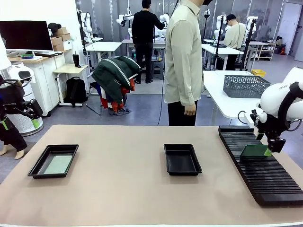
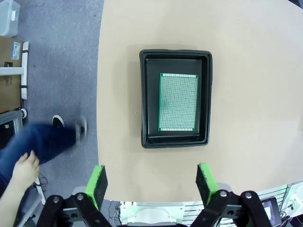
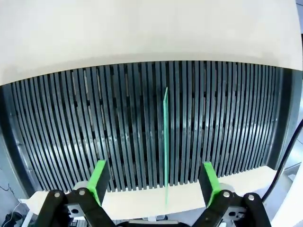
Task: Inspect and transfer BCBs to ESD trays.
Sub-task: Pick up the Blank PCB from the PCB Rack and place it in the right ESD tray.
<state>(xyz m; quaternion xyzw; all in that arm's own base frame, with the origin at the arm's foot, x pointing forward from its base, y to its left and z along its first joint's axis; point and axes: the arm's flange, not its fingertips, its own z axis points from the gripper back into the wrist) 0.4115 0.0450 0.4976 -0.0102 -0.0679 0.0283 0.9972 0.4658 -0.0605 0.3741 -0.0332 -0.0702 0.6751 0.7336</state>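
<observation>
One ESD tray [image 1: 33,171] lies at the table's left with a BCB [image 1: 57,164] flat on its floor. In the left wrist view this tray [image 2: 175,56] and its green BCB [image 2: 178,101] lie well below my left gripper [image 2: 151,184], which is open and empty. A second ESD tray [image 1: 182,159] sits mid-table with nothing in it. Another BCB [image 1: 254,151] stands on edge in a slot of the black rack [image 1: 265,179]. My right gripper [image 1: 271,148] hovers right over it, open. Seen edge-on, that BCB [image 3: 165,137] stands between the spread fingers [image 3: 99,178], touching neither.
A person [image 1: 183,61] stands at the table's far edge, arms down. The long rack [image 3: 94,132] runs along the right side. A grey mesh basket [image 1: 246,86] sits on another table behind. A leg [image 2: 42,142] and hand show on the floor beside the table's left edge.
</observation>
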